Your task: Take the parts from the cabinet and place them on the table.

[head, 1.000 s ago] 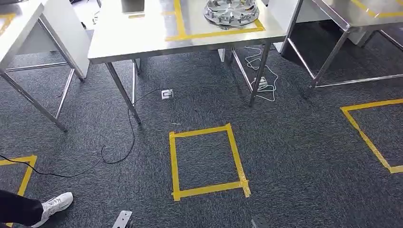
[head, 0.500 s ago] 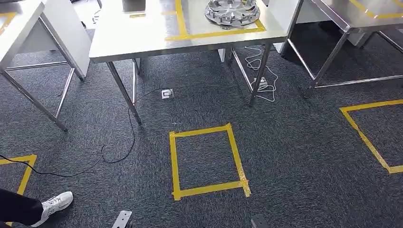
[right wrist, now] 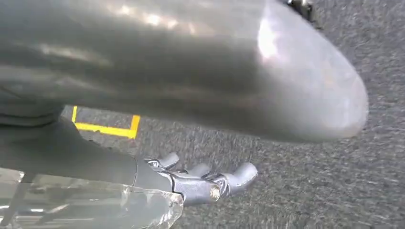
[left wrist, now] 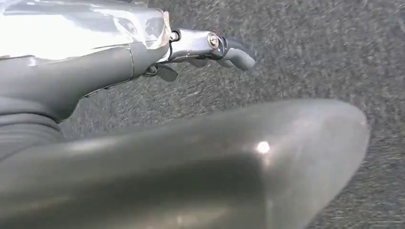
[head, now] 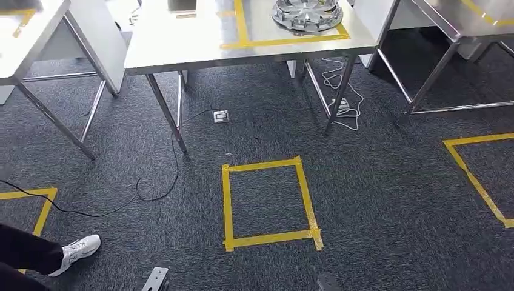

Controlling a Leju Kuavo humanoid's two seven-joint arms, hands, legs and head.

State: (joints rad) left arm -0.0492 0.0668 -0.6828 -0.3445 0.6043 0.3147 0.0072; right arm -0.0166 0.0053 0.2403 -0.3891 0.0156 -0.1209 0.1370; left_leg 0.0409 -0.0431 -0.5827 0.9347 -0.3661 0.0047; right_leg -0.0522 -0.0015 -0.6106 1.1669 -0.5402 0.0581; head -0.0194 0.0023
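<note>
A silver round finned part (head: 308, 13) lies inside a yellow tape outline on the steel table (head: 182, 45) at the far side of the head view. My left hand (left wrist: 200, 52) hangs over dark carpet, fingers spread, with nothing in it. My right hand (right wrist: 205, 183) also hangs over the carpet, its fingers stretched out and holding nothing. Both hands are far from the table and the part.
A yellow tape square (head: 270, 203) marks the carpet in front of the table, with another tape square (head: 479, 176) to the right. A black cable (head: 151, 194) and a floor socket (head: 220, 116) lie near the table legs. A person's white shoe (head: 79, 250) is at lower left. More steel tables (head: 36, 36) flank the middle one.
The whole picture has shifted slightly right and up, so the camera has moved. The part on the table and my hanging hands show no change of their own.
</note>
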